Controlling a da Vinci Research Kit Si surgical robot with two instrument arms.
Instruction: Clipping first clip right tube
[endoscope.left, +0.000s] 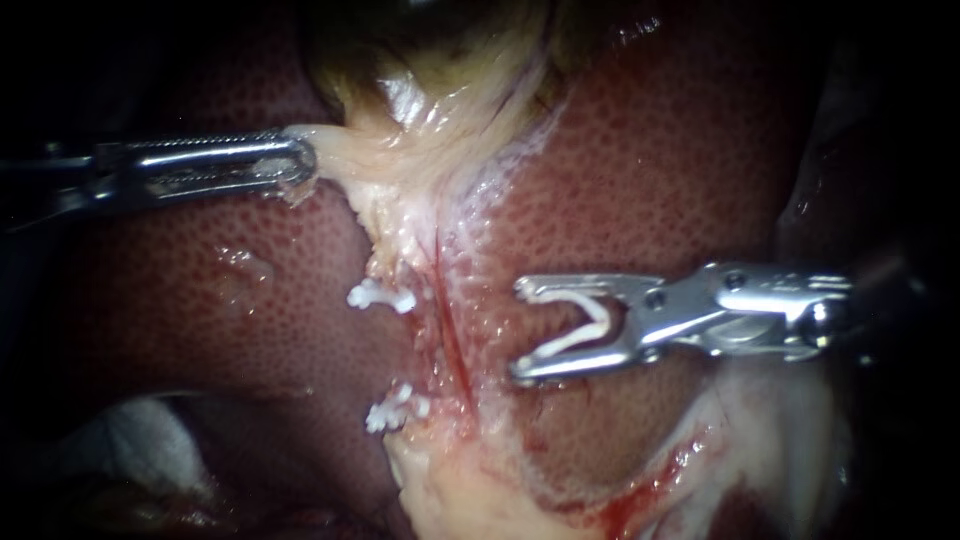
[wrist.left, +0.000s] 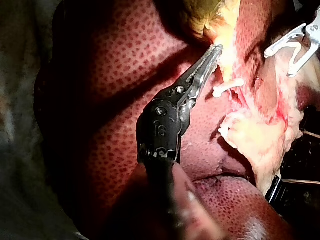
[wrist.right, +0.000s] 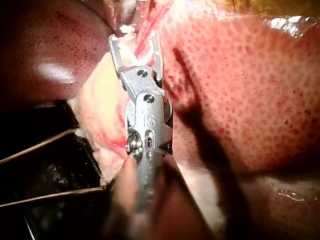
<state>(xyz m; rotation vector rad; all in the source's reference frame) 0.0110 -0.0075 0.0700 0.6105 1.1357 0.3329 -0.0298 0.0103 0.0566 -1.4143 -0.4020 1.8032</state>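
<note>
Now my left instrument pinches pale tissue under the gallbladder; my right instrument holds a white clip inside its wide jaws, beside the red tube.

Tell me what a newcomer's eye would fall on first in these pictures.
The right instrument, mid-right in the endoscope view, holds an unclosed white clip in wide-spread jaws facing a thin red tube. Left of that tube, two closed clips, one above another, stand out white against the liver. Upper left, the left instrument grips pale tissue.
</note>
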